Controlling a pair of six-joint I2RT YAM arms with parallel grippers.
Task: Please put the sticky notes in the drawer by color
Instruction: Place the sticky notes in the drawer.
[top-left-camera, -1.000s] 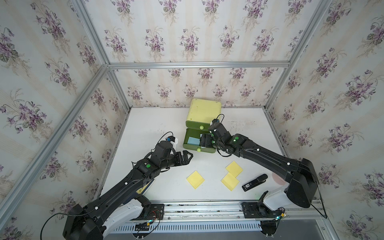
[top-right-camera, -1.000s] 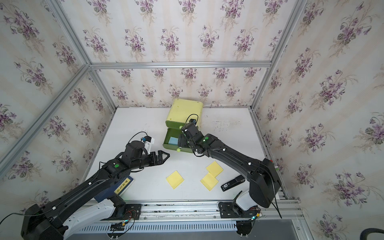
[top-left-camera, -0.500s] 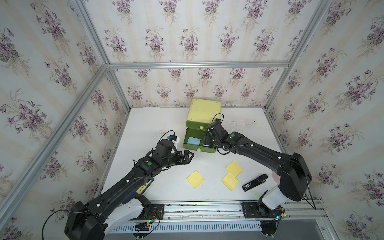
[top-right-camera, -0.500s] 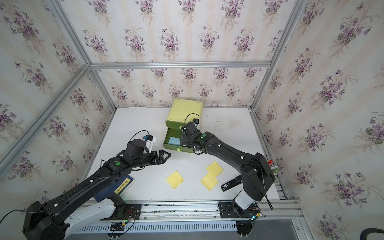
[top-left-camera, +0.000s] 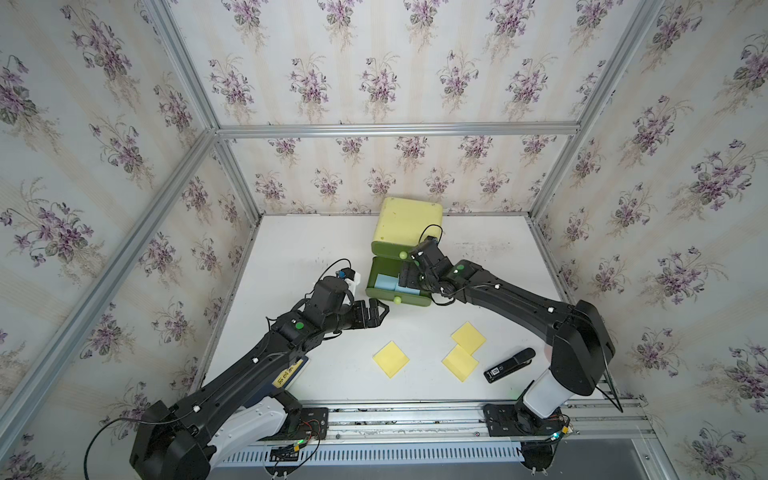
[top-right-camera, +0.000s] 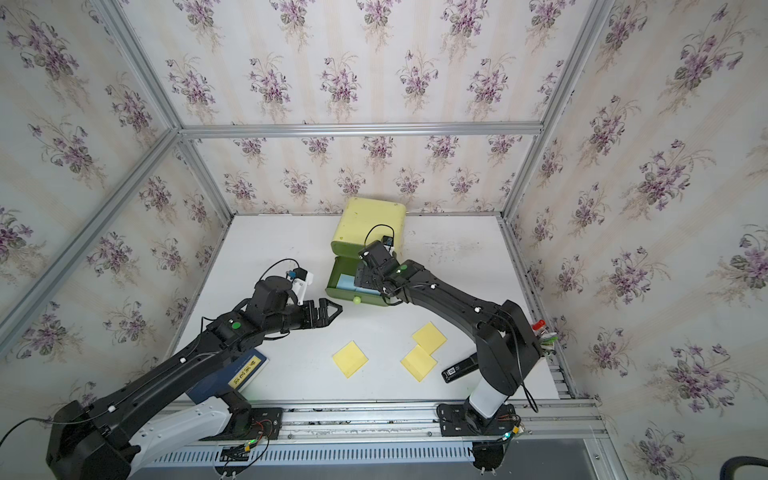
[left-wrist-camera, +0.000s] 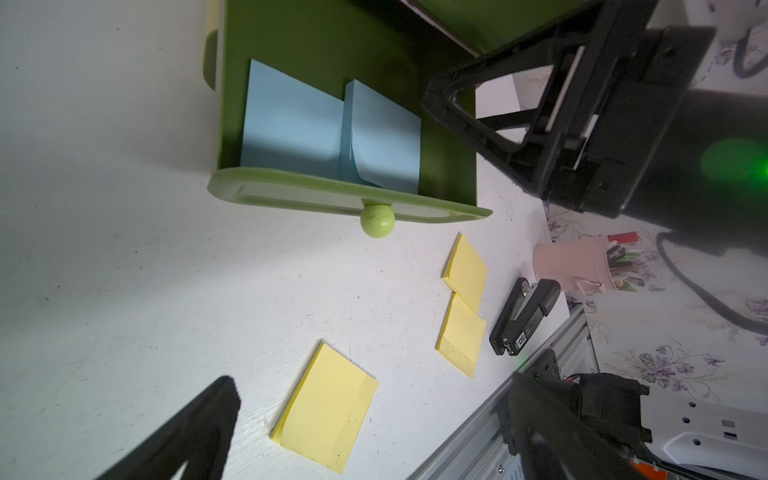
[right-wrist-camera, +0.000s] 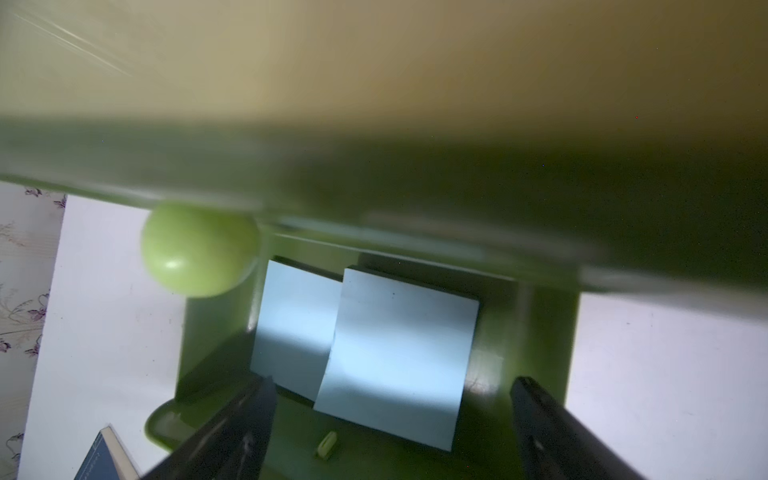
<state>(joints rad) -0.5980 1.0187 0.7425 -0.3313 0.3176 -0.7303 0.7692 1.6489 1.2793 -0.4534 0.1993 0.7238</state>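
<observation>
The drawer cabinet (top-left-camera: 407, 222) (top-right-camera: 368, 222) stands at the back, pale yellow-green, with a lower drawer (top-left-camera: 415, 300) pulled out. Two light blue sticky notes (top-left-camera: 384, 282) (left-wrist-camera: 291, 120) (right-wrist-camera: 399, 353) lie overlapping inside it. My right gripper (top-left-camera: 409, 276) (right-wrist-camera: 392, 399) hangs open just over them and holds nothing. Three yellow sticky notes lie on the white table: one alone (top-left-camera: 390, 358) (left-wrist-camera: 328, 407), and two overlapping (top-left-camera: 468, 337) (top-left-camera: 460, 363). My left gripper (top-left-camera: 380, 311) (left-wrist-camera: 374, 399) is open and empty, well above the table left of the drawer's front knob (left-wrist-camera: 377, 221).
A dark blue book (top-right-camera: 232, 374) lies under my left arm at the front left. A black stapler (top-left-camera: 509, 365) lies right of the yellow notes. A pink cup of pens (left-wrist-camera: 569, 262) stands by the right edge. An aluminium rail (top-left-camera: 415, 415) runs along the front.
My right gripper's jaws have spread wider and it has drawn back a little over the open drawer. My left arm has hardly moved.
</observation>
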